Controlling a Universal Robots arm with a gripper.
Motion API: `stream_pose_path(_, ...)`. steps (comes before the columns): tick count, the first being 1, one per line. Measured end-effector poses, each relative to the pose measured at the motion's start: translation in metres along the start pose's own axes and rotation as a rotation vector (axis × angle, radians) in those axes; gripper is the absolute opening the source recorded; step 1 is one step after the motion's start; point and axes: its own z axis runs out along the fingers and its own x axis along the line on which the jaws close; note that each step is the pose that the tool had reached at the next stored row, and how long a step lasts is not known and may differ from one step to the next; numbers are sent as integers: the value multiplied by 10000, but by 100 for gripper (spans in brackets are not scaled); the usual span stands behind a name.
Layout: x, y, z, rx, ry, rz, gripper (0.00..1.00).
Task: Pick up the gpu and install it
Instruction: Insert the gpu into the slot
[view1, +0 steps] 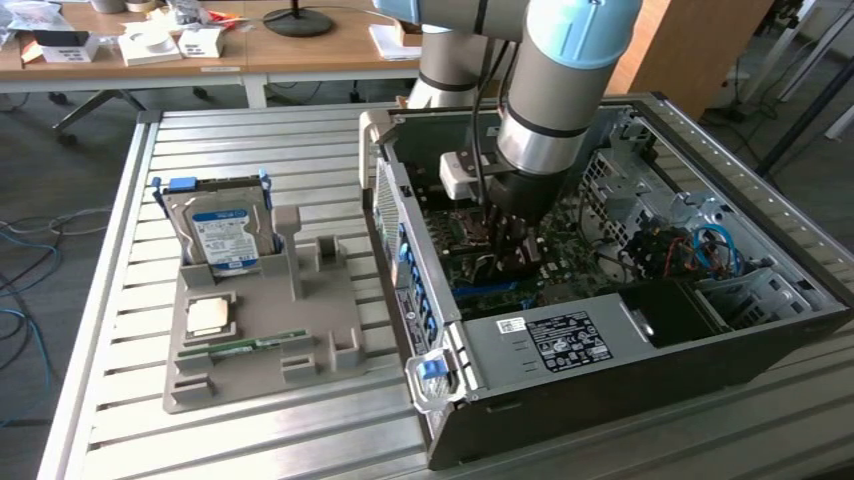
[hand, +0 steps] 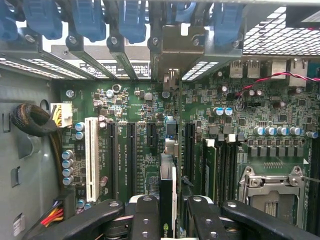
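The gpu (hand: 166, 175) is a thin black card seen edge-on in the wrist view, standing upright over the black expansion slots of the green motherboard (hand: 130, 100). Its pale metal bracket (hand: 176, 47) lies against the case's rear slot openings. My gripper (hand: 170, 205) is shut on the card, one black finger (hand: 145, 212) on each side of it. In the exterior view my gripper (view1: 514, 245) reaches down inside the open computer case (view1: 641, 330), low over the motherboard. Whether the card is seated in a slot I cannot tell.
On the exterior view's left, a grey tray (view1: 334, 340) holds a silver hard drive (view1: 220, 235), a small square chip (view1: 207, 315) and a narrow green memory stick (view1: 247, 345). Blue slot latches (hand: 90, 20) line the case's rear. A white slot (hand: 91, 157) and the processor socket (hand: 272, 187) flank the card.
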Motion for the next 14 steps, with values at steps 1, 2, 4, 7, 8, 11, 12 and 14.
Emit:
stream_pose_path(1,0,0,1,-1,0,0,26)
stream_pose_path(2,0,0,1,-1,1,0,26)
stream_pose_path(4,0,1,2,-1,1,0,26)
stream_pose_path(7,0,5,7,0,0,0,26)
stream_pose_path(8,0,7,8,0,1,0,26)
stream_pose_path(11,1,11,12,-1,2,-1,26)
stream_pose_path(12,1,11,12,-1,2,-1,26)
stream_pose_path(14,1,11,13,0,1,0,26)
